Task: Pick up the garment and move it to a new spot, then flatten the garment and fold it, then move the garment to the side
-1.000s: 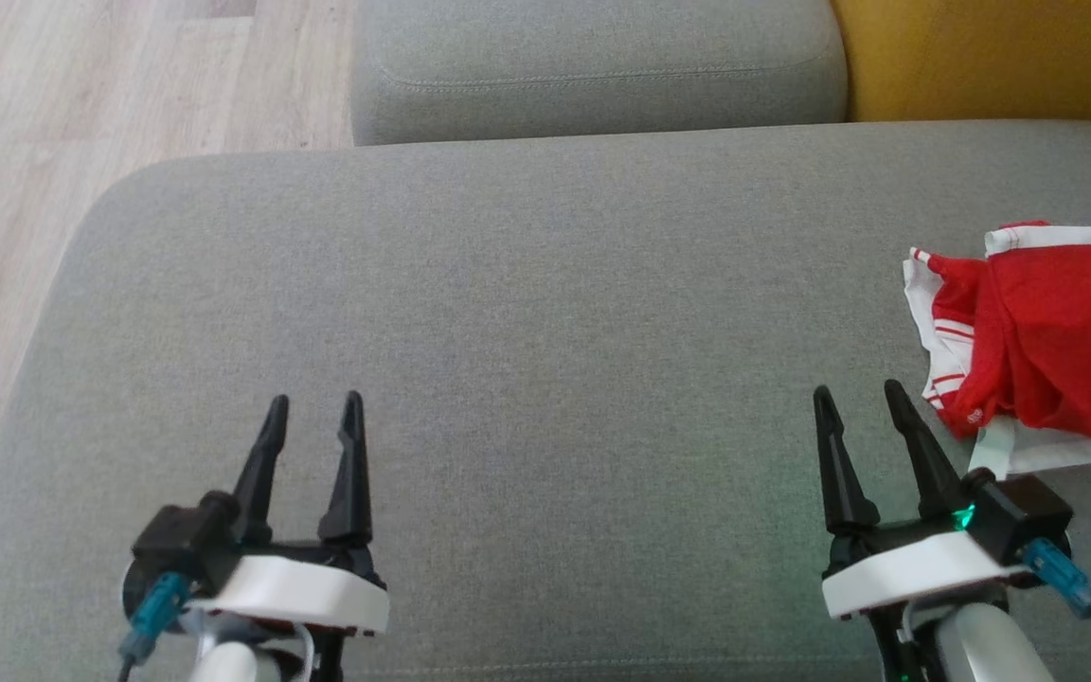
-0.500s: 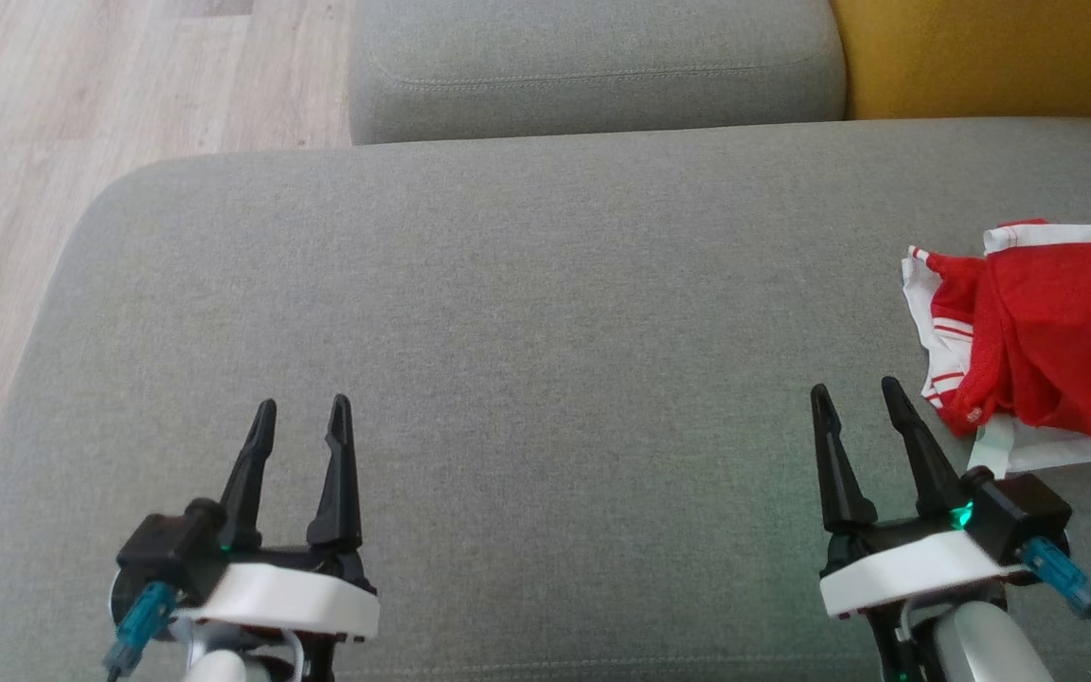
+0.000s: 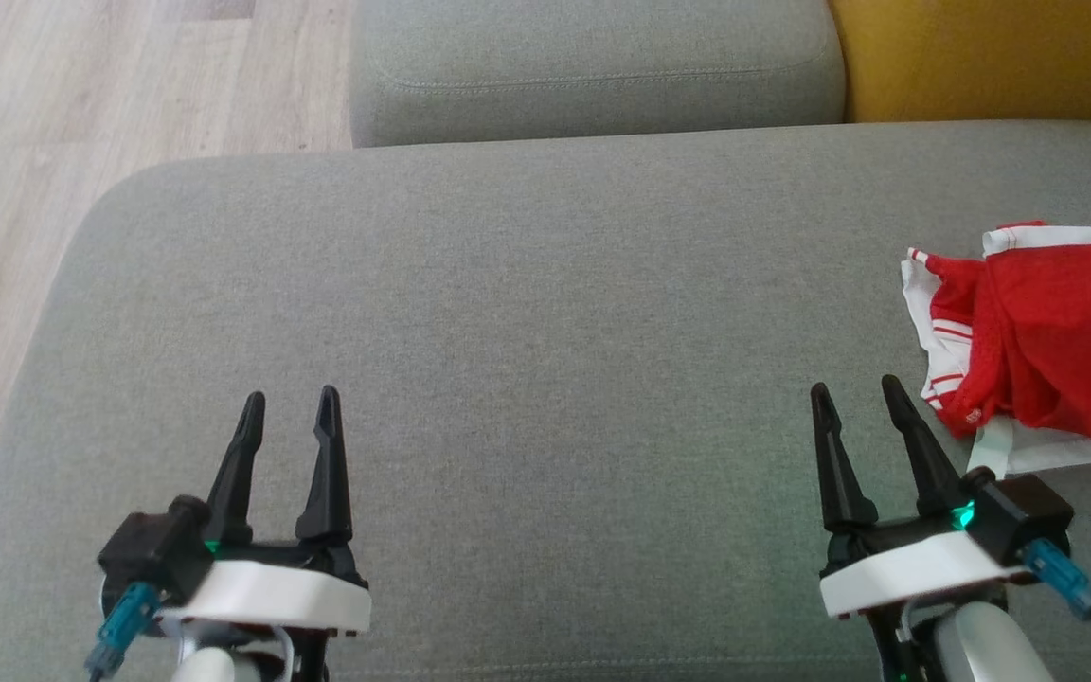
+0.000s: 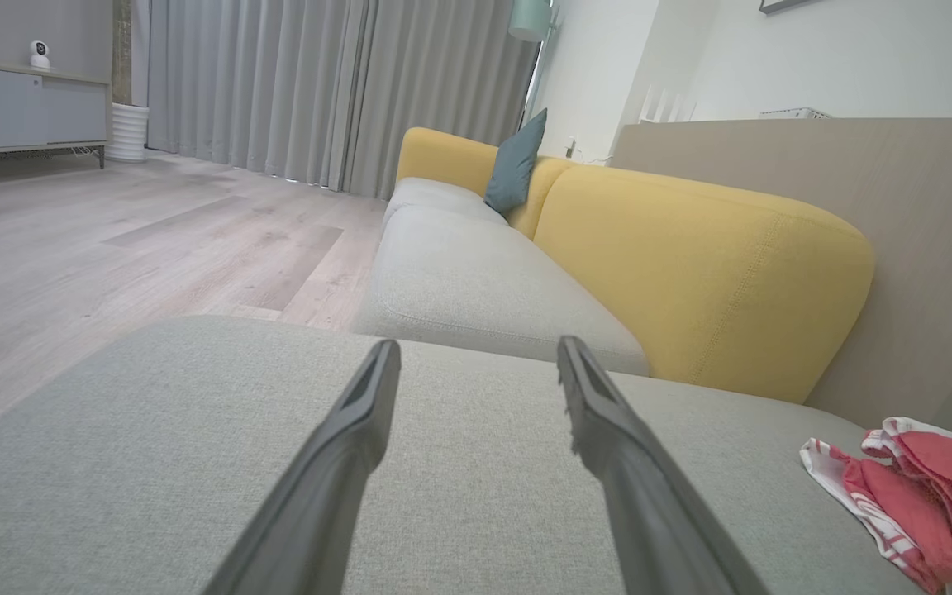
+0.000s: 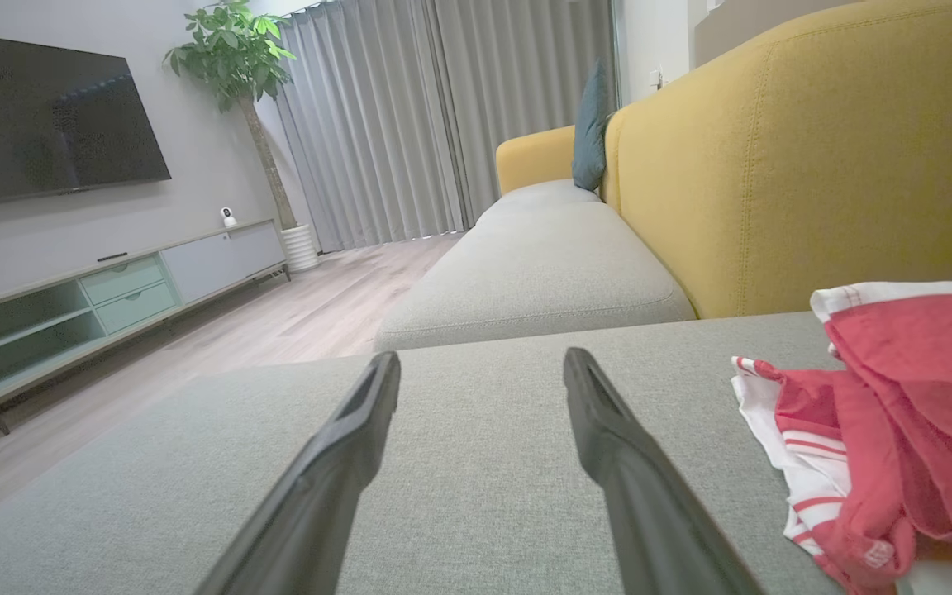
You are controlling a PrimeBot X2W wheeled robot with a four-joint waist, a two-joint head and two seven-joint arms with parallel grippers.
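Fingers apart, empty, on left gripper (image 3: 290,394) and right gripper (image 3: 854,385). Red-and-white garment (image 3: 1047,341) loosely folded on grey sofa seat (image 3: 545,284), near the latter. Right wrist view adds television (image 5: 46,116), plant (image 5: 232,49).

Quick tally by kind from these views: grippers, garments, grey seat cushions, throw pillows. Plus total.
Grippers: 2, left gripper and right gripper, both open and holding nothing
Garments: 1, red-and-white garment, loosely folded on the near cushion
Grey seat cushions: 2, near cushion and far cushion
Throw pillows: 1, teal pillow
Total: 6
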